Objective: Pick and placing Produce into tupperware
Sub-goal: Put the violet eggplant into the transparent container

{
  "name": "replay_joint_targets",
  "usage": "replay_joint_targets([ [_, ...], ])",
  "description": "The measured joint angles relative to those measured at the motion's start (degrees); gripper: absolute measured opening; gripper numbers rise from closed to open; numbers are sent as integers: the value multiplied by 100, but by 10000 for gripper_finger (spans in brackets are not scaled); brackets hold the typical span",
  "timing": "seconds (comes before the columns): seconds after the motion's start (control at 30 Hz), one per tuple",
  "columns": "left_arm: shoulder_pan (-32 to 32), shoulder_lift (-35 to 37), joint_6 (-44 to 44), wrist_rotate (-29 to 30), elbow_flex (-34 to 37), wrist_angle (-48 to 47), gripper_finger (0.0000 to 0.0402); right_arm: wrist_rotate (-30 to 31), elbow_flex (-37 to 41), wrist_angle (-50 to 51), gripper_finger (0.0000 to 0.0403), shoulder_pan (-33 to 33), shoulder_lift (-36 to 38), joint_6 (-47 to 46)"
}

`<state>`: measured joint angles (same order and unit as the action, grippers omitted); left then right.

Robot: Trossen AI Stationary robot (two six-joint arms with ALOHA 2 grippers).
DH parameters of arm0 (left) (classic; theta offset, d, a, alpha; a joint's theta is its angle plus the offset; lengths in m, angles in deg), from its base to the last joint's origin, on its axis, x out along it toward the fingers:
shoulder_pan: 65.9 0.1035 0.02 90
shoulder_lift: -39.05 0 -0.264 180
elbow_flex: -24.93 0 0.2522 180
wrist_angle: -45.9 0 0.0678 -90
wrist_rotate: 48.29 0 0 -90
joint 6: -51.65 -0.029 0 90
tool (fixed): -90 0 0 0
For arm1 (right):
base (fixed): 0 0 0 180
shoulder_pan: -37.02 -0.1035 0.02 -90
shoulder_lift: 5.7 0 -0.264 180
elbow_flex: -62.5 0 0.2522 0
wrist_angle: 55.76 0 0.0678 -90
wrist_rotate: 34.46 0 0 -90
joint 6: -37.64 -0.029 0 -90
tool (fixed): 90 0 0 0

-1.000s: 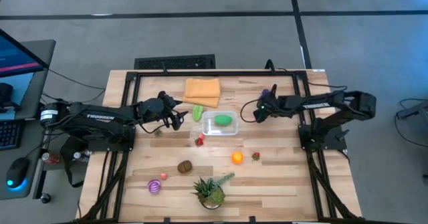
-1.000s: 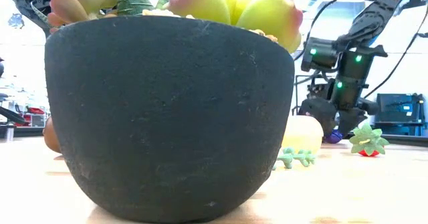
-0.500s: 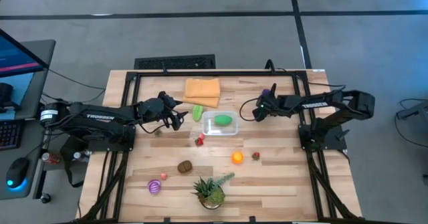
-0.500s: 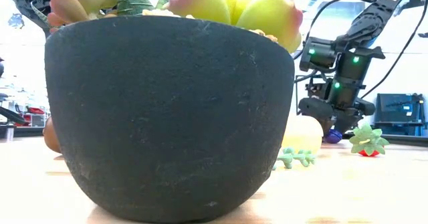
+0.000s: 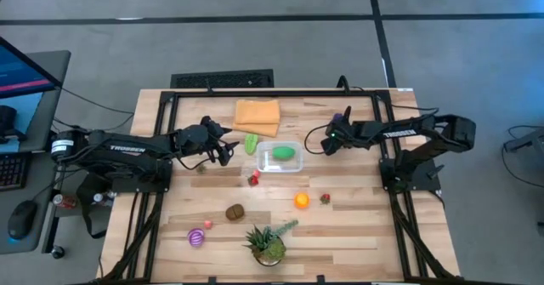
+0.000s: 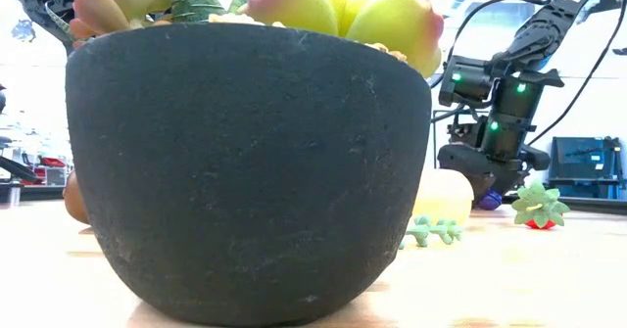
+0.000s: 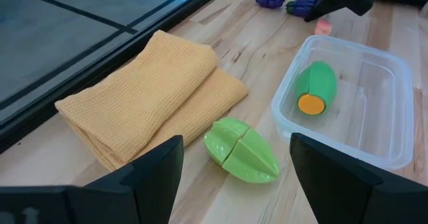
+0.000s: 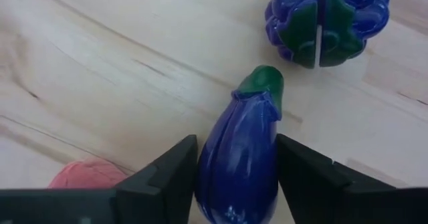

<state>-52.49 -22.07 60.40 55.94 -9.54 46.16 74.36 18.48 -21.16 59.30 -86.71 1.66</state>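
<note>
Wooden table (image 5: 357, 225): your right gripper (image 8: 235, 177) just closed fingers onto eggplant (image 8: 241, 160), beside tub (image 5: 279, 157); grip looks made, lift next. Left gripper (image 7: 231, 167) wide open, empty, near green piece (image 7: 242, 150).

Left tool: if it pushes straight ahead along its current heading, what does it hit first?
Likely the light green split fruit, lying dead ahead of the open left tool. Beyond it sit the orange cloth and tupperware; depth unclear.
</note>
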Motion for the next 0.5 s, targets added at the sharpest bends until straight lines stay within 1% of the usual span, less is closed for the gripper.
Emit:
replay_joint_targets([
  [0.27, 0, 0, 0, -2, 0, 1, 266, -70, 0, -7, 149, -2, 0, 7],
  [0.5, 0, 0, 2, -4, 0, 0, 266, -67, 0, -4, 140, -2, 2, 13],
])
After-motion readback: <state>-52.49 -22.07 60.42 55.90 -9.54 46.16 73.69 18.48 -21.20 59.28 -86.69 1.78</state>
